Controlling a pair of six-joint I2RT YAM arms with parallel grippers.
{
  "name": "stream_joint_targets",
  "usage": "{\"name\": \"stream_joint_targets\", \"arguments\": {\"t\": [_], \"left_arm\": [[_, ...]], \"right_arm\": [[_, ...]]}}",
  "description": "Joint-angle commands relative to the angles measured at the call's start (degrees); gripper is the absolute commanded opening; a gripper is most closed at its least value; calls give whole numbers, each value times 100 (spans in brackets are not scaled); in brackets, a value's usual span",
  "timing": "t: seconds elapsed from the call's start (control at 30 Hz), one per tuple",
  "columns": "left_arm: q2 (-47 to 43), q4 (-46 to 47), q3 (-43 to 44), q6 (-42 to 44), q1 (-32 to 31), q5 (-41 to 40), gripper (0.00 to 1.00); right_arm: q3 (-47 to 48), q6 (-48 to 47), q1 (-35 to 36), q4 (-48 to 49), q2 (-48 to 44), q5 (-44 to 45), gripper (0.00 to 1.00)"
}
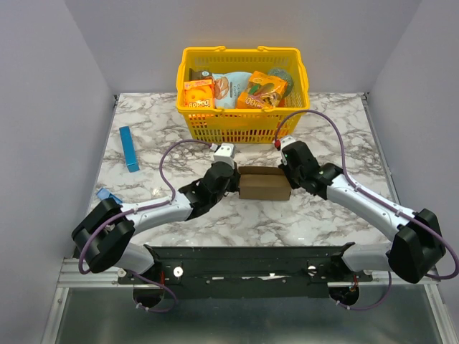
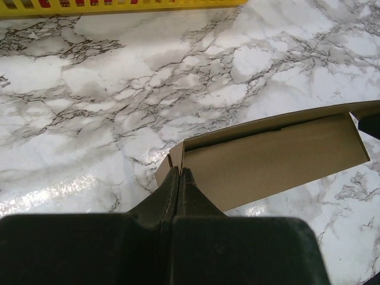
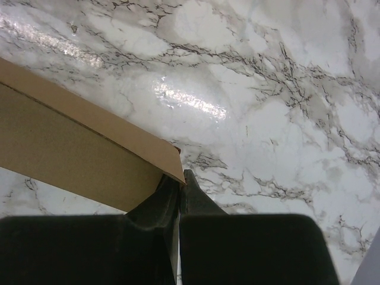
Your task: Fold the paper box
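Paper box [image 1: 265,183]: a small brown carton raised above the marble table [image 1: 323,222], spanning the gap between both grippers. Its long axis runs from one gripper to the other, ends pointing left and right.

Left gripper [image 2: 180,174]: fingers pressed together, tips against the box's left end by a small flap. A dark slit runs along the top panel's far long edge.

Right gripper [image 3: 180,177]: fingers nearly together, tips at the right-end corner; cannot tell if cardboard is caught between them.

Yellow basket [image 1: 242,126]: just beyond both grippers.
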Motion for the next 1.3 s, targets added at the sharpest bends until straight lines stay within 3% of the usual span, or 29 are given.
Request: {"name": "stream_joint_targets", "arguments": {"t": [0.0,0.2,0.33,0.8,1.0,1.27], "left_arm": [[74,-282,-245,-111,-285,236,0],[136,-615,-52,91,-434,-151,0],[197,-844,106,232,-531,-353,0],[329,-1099,353,364,-680,-547,0],[329,-1108,379,372,-689,-564,0],[303,-1108,379,381,-698,-564,0]], "right_arm": [[-46,97,115,131,-100,-257,10],[60,176,115,-54,-276,-327,41],[121,167,115,-160,-408,-248,52],[315,651,115,-1037,-1014,217,63],[298,519,115,-1548,-1155,165,56],[104,396,115,-1496,-936,-64,50]]}}
